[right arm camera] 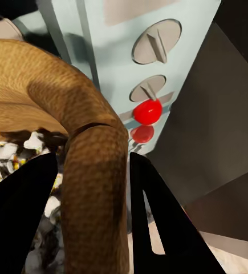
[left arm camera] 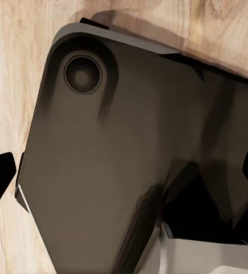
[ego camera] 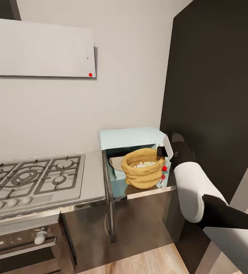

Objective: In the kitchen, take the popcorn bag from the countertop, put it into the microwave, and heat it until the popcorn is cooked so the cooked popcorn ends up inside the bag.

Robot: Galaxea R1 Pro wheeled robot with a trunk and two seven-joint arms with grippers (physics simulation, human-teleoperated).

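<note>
While the right jaws [right arm camera: 92,214] pinch the popcorn bag [ego camera: 142,168] rim, the left jaws' [left arm camera: 124,177] state stays unclear.

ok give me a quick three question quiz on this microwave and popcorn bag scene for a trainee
1. True or false: the microwave door is shut.
2. What does the right gripper have between its fingers? A) a knob B) the rolled rim of the popcorn bag C) nothing
3. What lies beside the microwave on the countertop?

Key
1. False: the door hangs open, the bag sits at the opening with popcorn showing inside.
2. B: one finger is inside the rim, one outside.
3. A gas hob.
</note>
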